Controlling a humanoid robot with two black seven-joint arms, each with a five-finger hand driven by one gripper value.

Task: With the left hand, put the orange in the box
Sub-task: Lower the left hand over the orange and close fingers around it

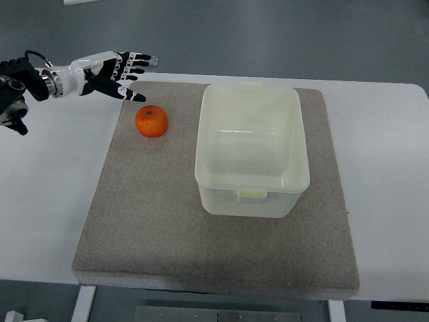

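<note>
An orange (151, 121) lies on the grey mat (167, 228), to the left of a translucent white plastic box (251, 149) that holds nothing I can see. My left hand (122, 72) comes in from the upper left, black and white, fingers spread and holding nothing. It hovers just up and left of the orange, apart from it. The right arm does not show.
The mat covers most of a white table (47, 194). Bare table lies left and right of the mat. Grey floor runs beyond the table's far edge.
</note>
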